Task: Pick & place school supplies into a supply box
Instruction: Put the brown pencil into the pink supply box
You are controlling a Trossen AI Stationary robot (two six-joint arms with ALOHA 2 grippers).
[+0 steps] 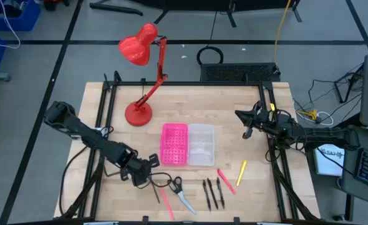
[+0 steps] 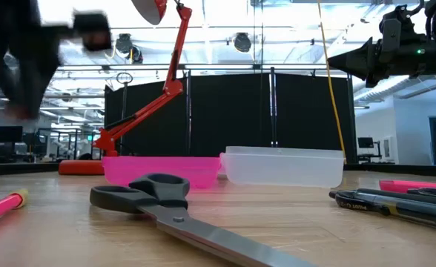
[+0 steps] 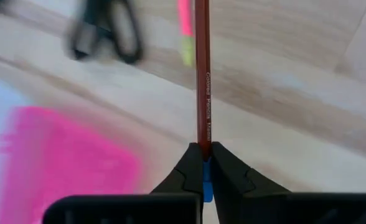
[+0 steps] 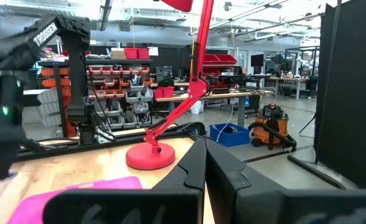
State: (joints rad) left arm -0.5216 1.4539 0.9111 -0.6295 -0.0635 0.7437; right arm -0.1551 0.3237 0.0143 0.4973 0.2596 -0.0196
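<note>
**A:** What is the left gripper point(image 3: 203, 163) doing?

**B:** Its two dark fingers are closed tight on a reddish-brown pencil point(image 3: 201, 74), pinching it at one end. The pencil runs straight out ahead of the fingertips. Small gold lettering runs along its barrel; it seems to begin "Colored Pencils", but the rest is too small to read.

**A:** Where are the other supplies from there?

**B:** Just beyond the pencil's far end lie the scissors point(image 1: 179, 190) with black handles and a pink pencil point(image 1: 166, 202). Farther to the gripper's right, three black pens point(image 1: 212, 193) lie side by side, then a pink pen point(image 1: 226, 181) and a yellow pencil point(image 1: 241, 173).

**A:** And the supply box?

**B:** The supply box point(image 1: 188, 145) sits near the gripper, toward the table's middle, lying open, its hot-pink gridded half nearer the gripper and its clear half beyond.

**A:** The other arm?

**B:** The right gripper point(image 1: 246, 124) hangs above the table's right side, well apart from the supplies, fingers closed on nothing.
</note>
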